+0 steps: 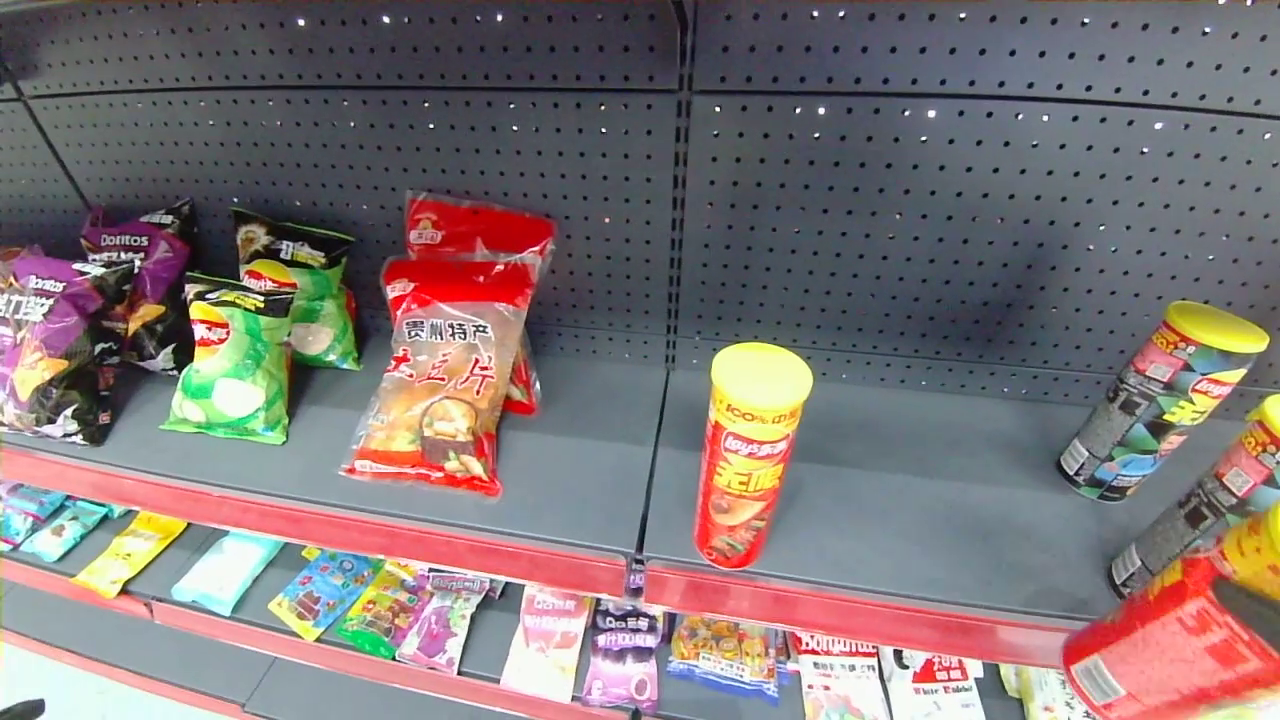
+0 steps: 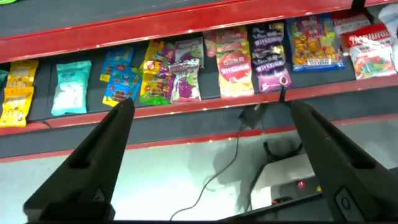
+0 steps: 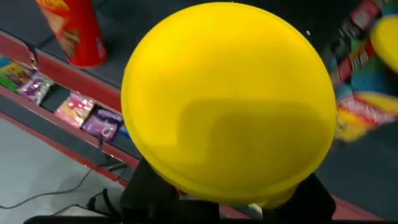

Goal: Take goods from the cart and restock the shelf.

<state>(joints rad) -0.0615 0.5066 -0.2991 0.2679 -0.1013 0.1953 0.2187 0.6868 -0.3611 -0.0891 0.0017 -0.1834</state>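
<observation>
The right gripper (image 3: pixel 230 208) clamps the red chip can (image 1: pixel 1170 640), which is tilted at the shelf's (image 1: pixel 900 500) front right corner. Bring it upright before lowering it beside the standing red can (image 1: pixel 745 460). The left gripper (image 2: pixel 211 162) hangs wide open.

Bagged snacks, small sweets, a dark back panel and a cable on the floor
Toward the left of the upper shelf (image 1: pixel 580 470), standing in pairs, one bag behind the other: purple chip bags (image 1: pixel 60 330) at the far left, green chip bags (image 1: pixel 235 365) just beside them, then clear bags with red tops (image 1: pixel 445 385) near the panel joint. Behind them all, a dark perforated back panel (image 1: pixel 900 220). On the tier below, lying flat in a row, small sweet packets (image 2: pixel 186 78) in yellow, pale blue, purple, pink and red. Lower still, on the pale floor (image 2: pixel 168 174), a thin dark cable (image 2: pixel 217 174) looping near a white box (image 2: pixel 292 180) with a small red light
</observation>
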